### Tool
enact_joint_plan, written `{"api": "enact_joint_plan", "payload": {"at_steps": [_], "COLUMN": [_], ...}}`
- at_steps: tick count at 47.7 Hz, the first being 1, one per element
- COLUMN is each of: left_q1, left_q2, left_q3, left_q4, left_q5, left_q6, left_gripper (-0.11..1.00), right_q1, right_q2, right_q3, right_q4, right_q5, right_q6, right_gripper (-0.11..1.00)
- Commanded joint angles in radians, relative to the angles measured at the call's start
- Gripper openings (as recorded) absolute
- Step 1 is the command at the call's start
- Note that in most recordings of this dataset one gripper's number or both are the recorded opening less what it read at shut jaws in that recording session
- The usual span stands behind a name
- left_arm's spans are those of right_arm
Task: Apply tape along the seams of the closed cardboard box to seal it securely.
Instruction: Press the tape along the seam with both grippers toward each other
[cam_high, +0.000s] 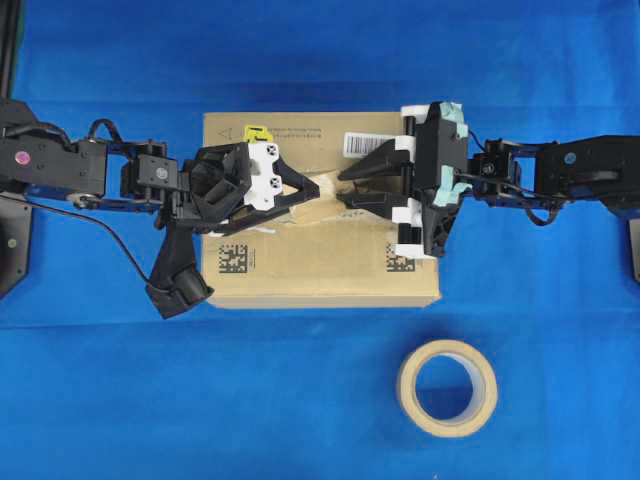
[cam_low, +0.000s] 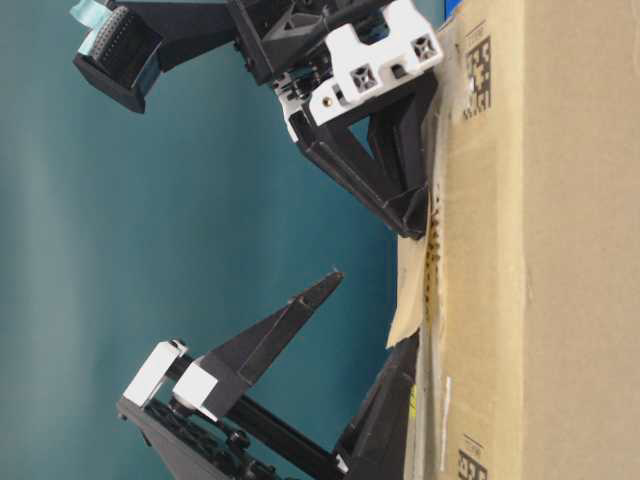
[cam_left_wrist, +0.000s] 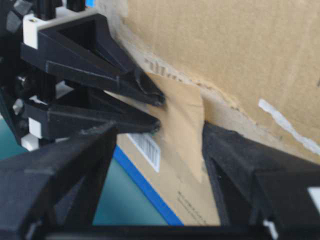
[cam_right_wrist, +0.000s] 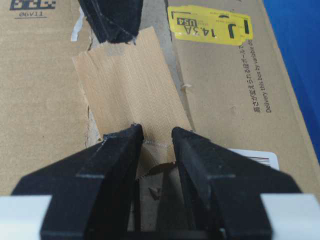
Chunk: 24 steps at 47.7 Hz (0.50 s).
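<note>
The left end effector (cam_high: 300, 195) reaches in from the left over the top of the cardboard box (cam_high: 320, 270). Its fingers stand wide apart: in the table-level view one finger (cam_low: 285, 325) points away from the box into the air while the other lies against the box top. It holds nothing.

The right end effector (cam_high: 345, 187) comes in from the right, and its two fingers also stand apart. In the right wrist view both fingertips (cam_right_wrist: 125, 137) rest on the near end of the tape (cam_right_wrist: 127, 90), pressing down on it rather than pinching it. A dark tip of the left end effector touches the far end of the tape.

The tape is a short tan strip lying on the middle of the box top, between the two end effectors. It lies along the seams (cam_right_wrist: 155, 20), the long gap between the two flaps, edged with torn greyish old tape. In the table-level view part of the strip lifts off the cardboard instead of lying flat.

The box top carries a yellow sticker (cam_high: 258, 132) near its back left corner, a white barcode label (cam_high: 370, 143) at the back right, and two square black printed codes (cam_high: 233, 258) nearer the front edge.

The box sits on a blue table (cam_high: 100, 400). A ring-shaped tape roll (cam_high: 447, 387) lies flat on the table in front of the box, well apart from it, toward the right.
</note>
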Motion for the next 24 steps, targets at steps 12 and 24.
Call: {"api": "enact_joint_plan", "payload": {"at_steps": [12, 24], "left_q1": [0.029, 0.043], "left_q2": [-0.021, -0.026], "left_q3": [-0.023, -0.025], "left_q4": [-0.002, -0.002], "left_q5": [0.055, 0.112], "left_q6": [-0.003, -0.003], "left_gripper": [0.64, 0.64], "right_q1": [0.02, 0.02], "right_q2": [-0.008, -0.008], "right_q3": [-0.008, -0.008], "right_q4": [0.008, 0.026], "right_q5": [0.011, 0.025], "right_q6": [-0.002, -0.002], "right_gripper": [0.4, 0.39]}}
